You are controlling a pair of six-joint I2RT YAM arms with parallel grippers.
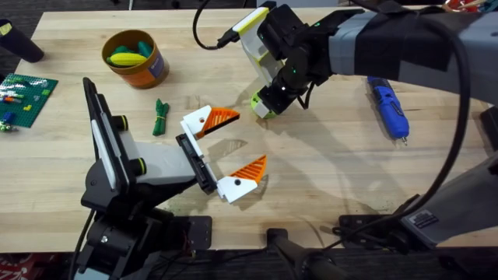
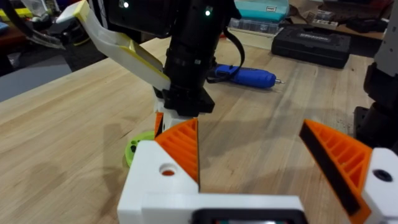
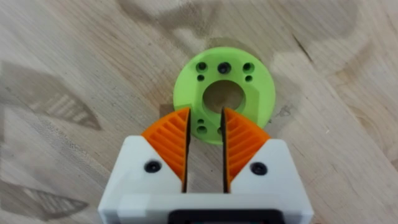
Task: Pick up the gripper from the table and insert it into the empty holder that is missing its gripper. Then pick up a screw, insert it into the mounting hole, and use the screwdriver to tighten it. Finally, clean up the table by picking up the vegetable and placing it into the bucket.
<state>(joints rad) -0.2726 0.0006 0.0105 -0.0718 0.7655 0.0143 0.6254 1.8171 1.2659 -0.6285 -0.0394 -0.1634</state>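
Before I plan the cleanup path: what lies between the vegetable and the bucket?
Nothing. In the overhead view the stretch of table between the vegetable and the bucket is bare wood.

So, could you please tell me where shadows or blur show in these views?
Overhead: the right arm's sleeve near the camera looks soft. Left wrist: the left gripper up close is blurred. Right wrist: grey shadows streak the table beside the sharp green disc.

Lime-green disc point(image 3: 224, 94), blue screwdriver point(image 1: 387, 106), dark-green vegetable point(image 1: 160, 117), orange-brown bucket point(image 1: 145, 68), orange ribbed pads point(image 3: 171, 142).
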